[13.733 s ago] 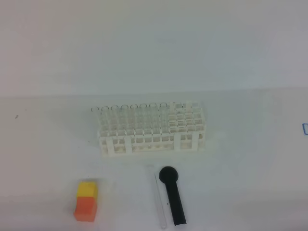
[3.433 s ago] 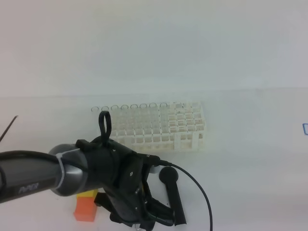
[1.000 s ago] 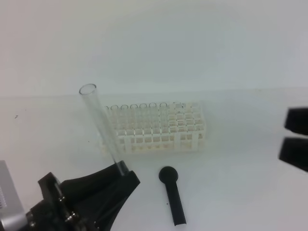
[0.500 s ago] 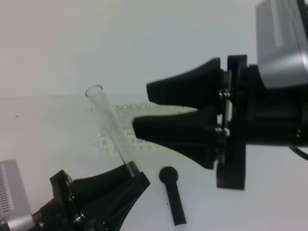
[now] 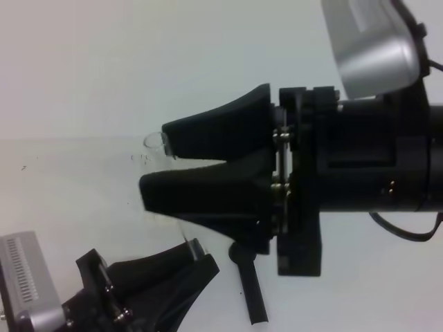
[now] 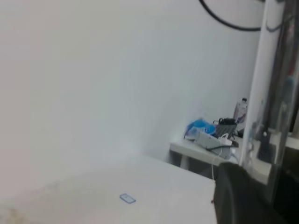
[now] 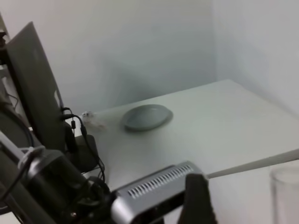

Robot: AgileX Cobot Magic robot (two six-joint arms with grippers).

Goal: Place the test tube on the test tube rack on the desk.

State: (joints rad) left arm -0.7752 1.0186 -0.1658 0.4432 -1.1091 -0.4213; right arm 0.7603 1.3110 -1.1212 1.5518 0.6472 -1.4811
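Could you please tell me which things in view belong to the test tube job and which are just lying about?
Job: test tube, held by the left gripper; right gripper, open; desk; the rack is hidden behind the right gripper.
Lying about: black stick.

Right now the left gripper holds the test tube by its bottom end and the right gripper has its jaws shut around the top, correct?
Not quite: in the exterior high view the right gripper has open jaws around the test tube, not shut. The left gripper does hold its bottom end.
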